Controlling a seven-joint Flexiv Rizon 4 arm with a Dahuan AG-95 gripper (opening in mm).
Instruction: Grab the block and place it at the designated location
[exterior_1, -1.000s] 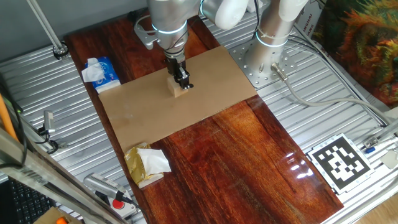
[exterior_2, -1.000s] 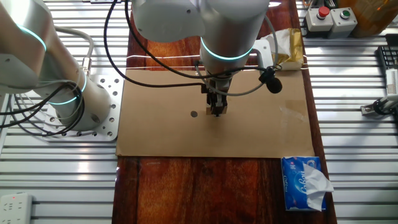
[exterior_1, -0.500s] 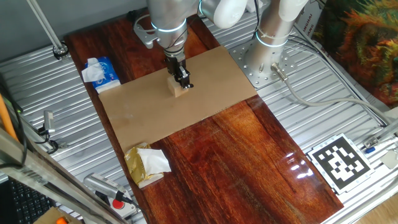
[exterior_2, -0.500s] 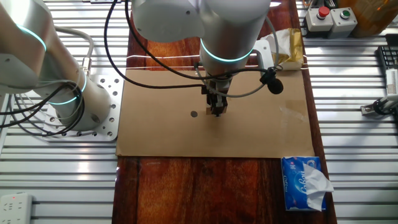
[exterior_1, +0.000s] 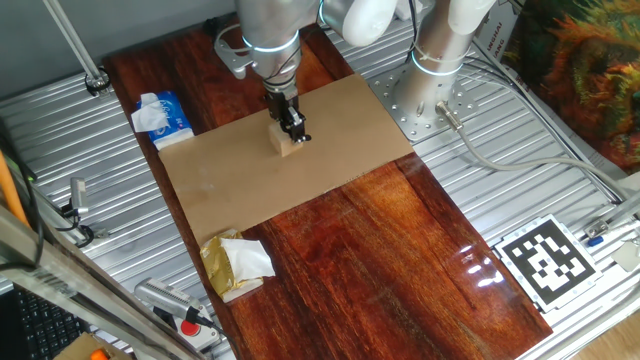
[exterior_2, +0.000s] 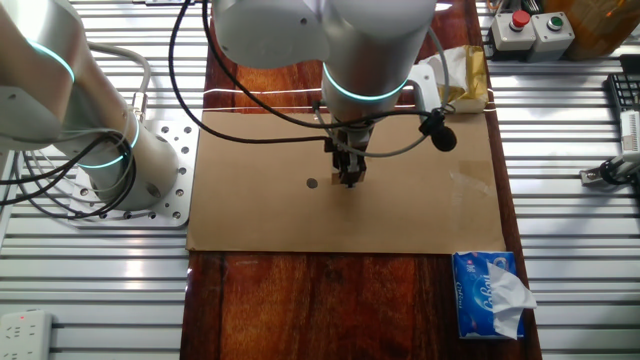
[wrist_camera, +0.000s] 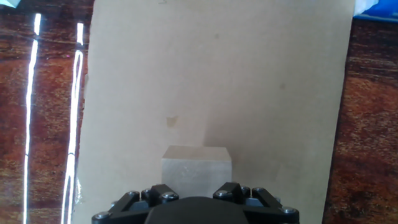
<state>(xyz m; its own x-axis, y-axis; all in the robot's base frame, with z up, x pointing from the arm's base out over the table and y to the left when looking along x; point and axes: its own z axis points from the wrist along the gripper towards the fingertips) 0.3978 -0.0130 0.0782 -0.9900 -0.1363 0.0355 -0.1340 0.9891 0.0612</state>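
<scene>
The small pale wooden block (exterior_1: 286, 144) sits low over the large tan cardboard rectangle (exterior_1: 230, 180), between my fingers. My gripper (exterior_1: 293, 130) is shut on the block. In the other fixed view my gripper (exterior_2: 349, 178) hides most of the block, and the tiny black dot (exterior_2: 312, 184) lies on the cardboard (exterior_2: 260, 215) just left of the fingertips. In the hand view the block (wrist_camera: 196, 168) fills the space between the jaws of my gripper (wrist_camera: 196, 190). The dot does not show there.
A blue-and-white tissue pack (exterior_1: 160, 115) lies at the cardboard's far left corner. A crumpled gold-and-white wrapper (exterior_1: 235, 262) lies off its near edge. A black-and-white square tag (exterior_1: 547, 259) sits at the right. The arm's base (exterior_2: 120, 160) stands beside the cardboard.
</scene>
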